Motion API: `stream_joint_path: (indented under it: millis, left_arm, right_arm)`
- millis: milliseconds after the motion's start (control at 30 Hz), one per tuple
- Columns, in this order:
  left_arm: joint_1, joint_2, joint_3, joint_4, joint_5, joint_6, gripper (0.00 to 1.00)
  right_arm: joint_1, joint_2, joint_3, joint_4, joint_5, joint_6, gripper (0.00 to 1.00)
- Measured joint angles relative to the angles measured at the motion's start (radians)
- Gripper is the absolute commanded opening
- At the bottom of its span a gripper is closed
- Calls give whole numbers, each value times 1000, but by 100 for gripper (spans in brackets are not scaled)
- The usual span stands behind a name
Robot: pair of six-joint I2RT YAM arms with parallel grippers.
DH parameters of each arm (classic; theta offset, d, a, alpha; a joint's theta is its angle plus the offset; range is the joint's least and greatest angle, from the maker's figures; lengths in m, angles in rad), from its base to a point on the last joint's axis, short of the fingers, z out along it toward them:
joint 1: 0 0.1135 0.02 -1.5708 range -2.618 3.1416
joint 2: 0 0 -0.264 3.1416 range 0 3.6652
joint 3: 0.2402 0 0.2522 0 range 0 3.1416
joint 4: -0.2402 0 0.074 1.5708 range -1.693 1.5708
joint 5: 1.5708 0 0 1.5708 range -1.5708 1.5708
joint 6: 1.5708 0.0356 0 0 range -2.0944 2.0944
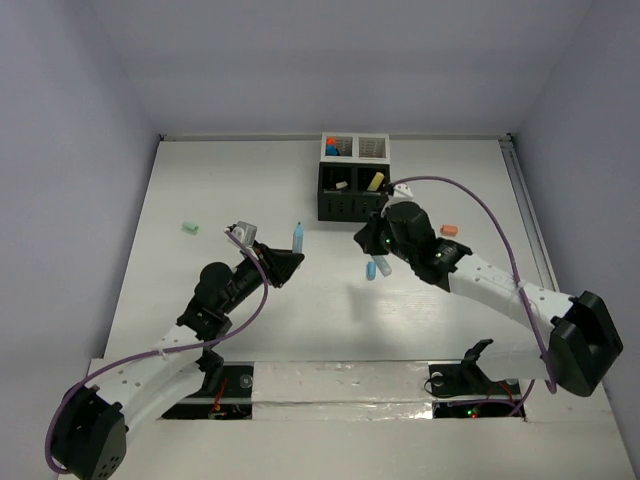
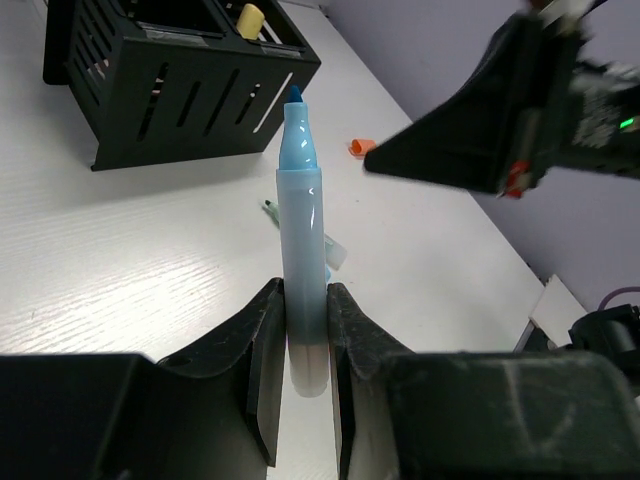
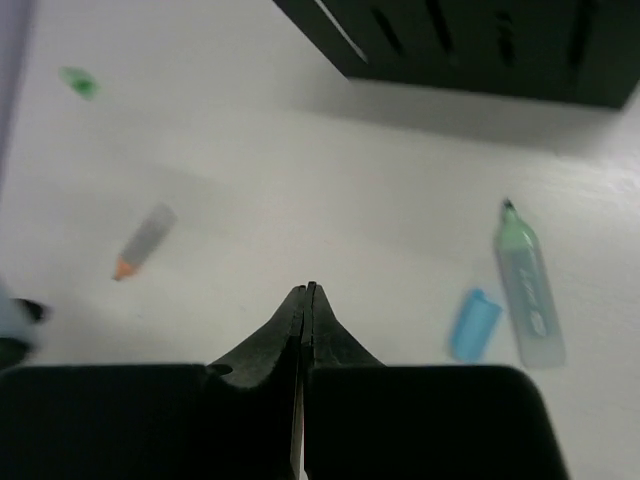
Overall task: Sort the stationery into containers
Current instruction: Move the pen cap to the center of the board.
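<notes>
Left wrist view has my left gripper [image 2: 305, 295] clamped on the bottom end of a pale blue highlighter [image 2: 300, 210], which stands straight up between the fingers with its cap off and its darker blue tip bare. Past it sits the black half of the organizer [image 2: 170, 90], with a yellow highlighter [image 2: 250, 20] already poking out of 1 slot, and an orange cap [image 2: 360, 147] lies on the table beyond. My right gripper [image 3: 305, 290] is pressed fully together on nothing and hangs above the table, well short of the organizer. From its own camera I see a loose blue cap [image 3: 473, 323] lying just beside an uncapped green highlighter [image 3: 527, 290], both off to the right of my closed fingers, with an uncapped orange highlighter [image 3: 143, 240] and a small green cap [image 3: 78, 81] farther left. The overhead view puts my 2 hands near each other, and the left wrist view shows the right one looming close to the bare tip. That is my main worry: a careless move could knock the highlighter or smear ink. I hold it only at its base, so a bump could tilt it or pull it free. I judge the cap should go on first, and closed fingers would only shove it away unless I open them
</notes>
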Motion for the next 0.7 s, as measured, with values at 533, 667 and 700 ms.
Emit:
stream_joint_path:
  millis: [533, 667, 700]
  left_arm:
    - [0, 1, -4, 13, 21, 0, 0]
    - [0, 1, -5, 13, 22, 0, 0]
    - [0, 1, -6, 13, 22, -1, 0]
  right_arm:
    - [-87, 268, -93, -185, -16, -5, 50]
    - [-89, 306, -62, -175, -22, -16, 51]
    - [-91, 317, -52, -172, -28, -21, 52]
